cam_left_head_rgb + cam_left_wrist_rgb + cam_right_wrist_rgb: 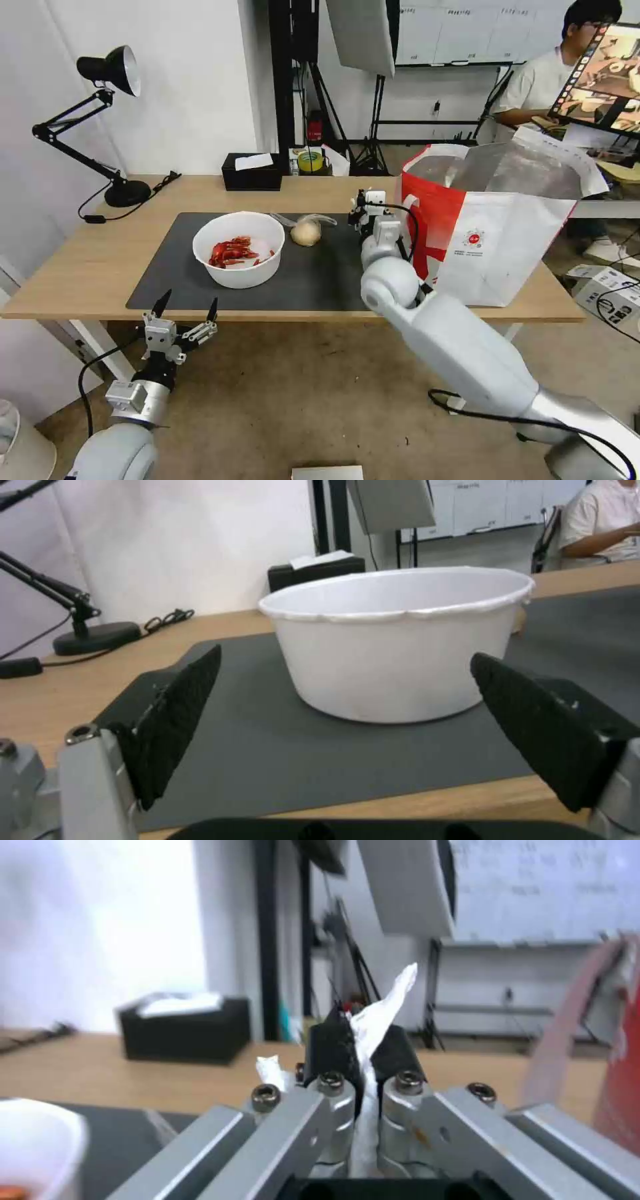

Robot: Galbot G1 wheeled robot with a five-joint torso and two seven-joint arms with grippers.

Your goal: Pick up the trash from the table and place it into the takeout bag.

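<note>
White tissue (377,1010) pinched in raised right gripper (360,1040) — left gripper (186,309) low, spread wide.

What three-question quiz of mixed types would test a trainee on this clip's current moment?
1. True or false: the right gripper has its fingers shut on a crumpled white tissue.
2. Multiple choice: the clear bag with beige bun lies where? A) inside the large boxy white-and-red takeout bag; B) on the dark grey mat beside the white round bowl of red shellfish scraps; C) on the floor.
3. Fill in: the left gripper, fingers ____, sits at the near edge of the light-wood table, facing the bowl.

Key: 1 true; 2 B; 3 open.
</note>
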